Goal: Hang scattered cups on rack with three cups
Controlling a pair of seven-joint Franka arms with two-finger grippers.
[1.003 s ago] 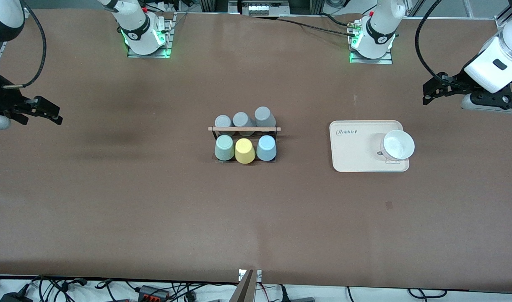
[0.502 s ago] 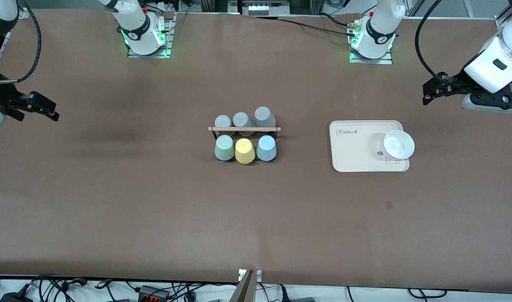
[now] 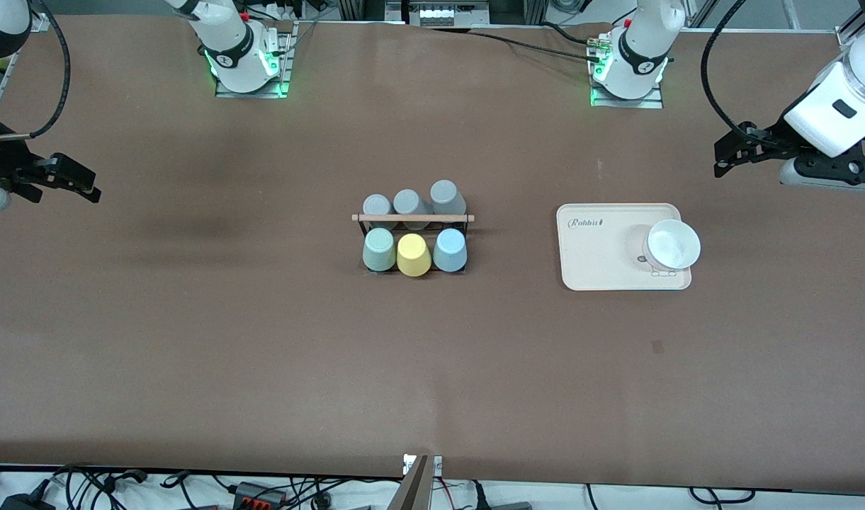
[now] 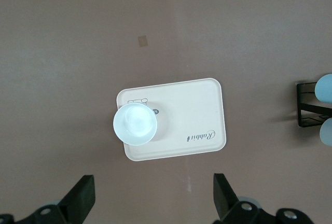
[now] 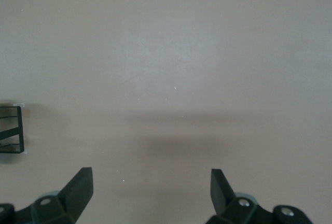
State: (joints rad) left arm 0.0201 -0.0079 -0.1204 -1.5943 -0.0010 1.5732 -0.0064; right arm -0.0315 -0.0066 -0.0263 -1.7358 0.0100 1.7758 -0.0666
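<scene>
Sitting on the black wire-frame rack [image 3: 413, 244]: the light blue cup [image 3: 450, 250] and pale mint cup [image 3: 379, 249], apparently pegged. Left gripper [image 4: 151, 202] and right gripper [image 5: 150, 193] hang wide open, empty, the left by the tray with the white cup, the right over bare table.

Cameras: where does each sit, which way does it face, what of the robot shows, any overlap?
Front: high across the table, facing both bases; rack mid-table, both arms at the edges.
Left wrist: looks down on the beige tray and white cup; left gripper open.
Right wrist: looks down on bare table; right gripper open.
Shared: the rack's edge shows in all three.
</scene>
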